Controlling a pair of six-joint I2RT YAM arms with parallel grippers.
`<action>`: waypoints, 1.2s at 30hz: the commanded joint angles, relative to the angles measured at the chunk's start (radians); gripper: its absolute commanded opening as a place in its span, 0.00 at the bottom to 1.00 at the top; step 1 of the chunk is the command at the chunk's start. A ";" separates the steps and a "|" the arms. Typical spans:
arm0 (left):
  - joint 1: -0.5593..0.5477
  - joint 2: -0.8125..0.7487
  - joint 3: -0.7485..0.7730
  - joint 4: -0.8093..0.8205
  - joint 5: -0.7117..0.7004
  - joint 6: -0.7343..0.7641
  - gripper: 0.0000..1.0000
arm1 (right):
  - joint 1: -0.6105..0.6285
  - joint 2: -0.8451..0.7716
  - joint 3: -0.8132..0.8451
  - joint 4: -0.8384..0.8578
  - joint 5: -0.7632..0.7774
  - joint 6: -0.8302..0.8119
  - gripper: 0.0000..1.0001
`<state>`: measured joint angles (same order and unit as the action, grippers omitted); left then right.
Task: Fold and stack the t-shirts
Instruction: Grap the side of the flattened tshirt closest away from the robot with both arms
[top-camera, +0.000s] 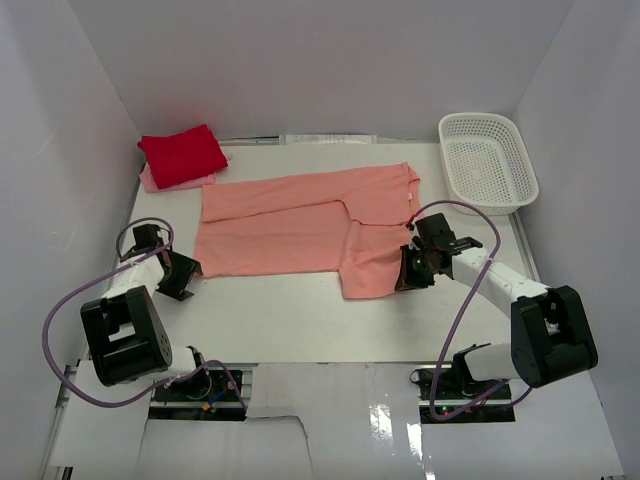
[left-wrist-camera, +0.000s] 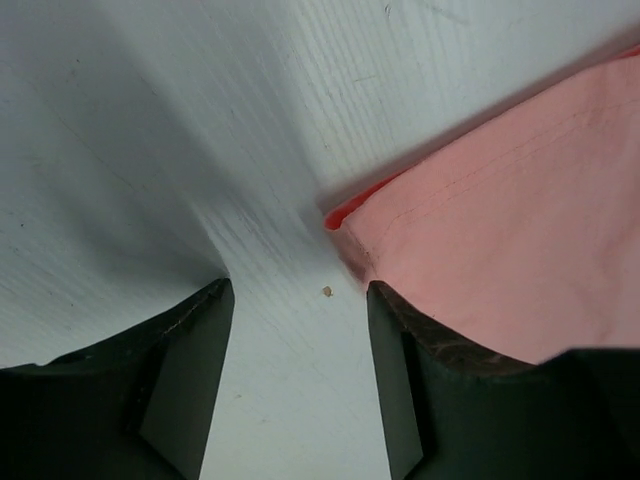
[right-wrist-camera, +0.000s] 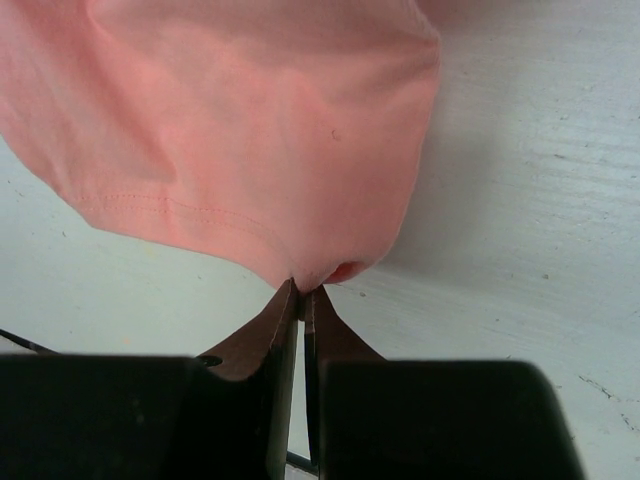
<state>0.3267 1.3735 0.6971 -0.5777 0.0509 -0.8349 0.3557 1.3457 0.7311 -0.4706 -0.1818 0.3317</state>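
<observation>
The salmon-pink t-shirt (top-camera: 290, 225) lies across the middle of the table with its far side folded over toward the near side. My right gripper (top-camera: 405, 275) is shut on its near right edge, and the right wrist view shows the cloth (right-wrist-camera: 250, 130) pinched and bunched at the fingertips (right-wrist-camera: 305, 292). My left gripper (top-camera: 180, 275) stands open at the shirt's near left corner (left-wrist-camera: 500, 250). Only bare table shows between its fingers, and the right finger (left-wrist-camera: 420, 370) sits against the cloth's edge. A folded bright red t-shirt (top-camera: 183, 155) rests on a pale pink one (top-camera: 150, 181) at the far left.
A white lattice basket (top-camera: 487, 160) stands at the far right by the wall. White walls close in the table on the left, back and right. Both arms' cables loop over the near part of the table.
</observation>
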 joint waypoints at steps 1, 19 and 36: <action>0.011 -0.025 -0.005 0.052 -0.036 -0.041 0.66 | 0.006 -0.014 0.014 0.016 -0.027 -0.016 0.08; 0.025 0.098 0.019 0.157 -0.016 -0.076 0.56 | 0.006 -0.049 0.016 -0.014 -0.041 -0.023 0.08; 0.026 0.082 0.008 0.128 0.122 -0.004 0.00 | 0.006 -0.092 0.036 -0.079 -0.038 -0.025 0.08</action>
<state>0.3515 1.4887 0.7143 -0.3740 0.1528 -0.8867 0.3561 1.2972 0.7311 -0.5091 -0.2119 0.3210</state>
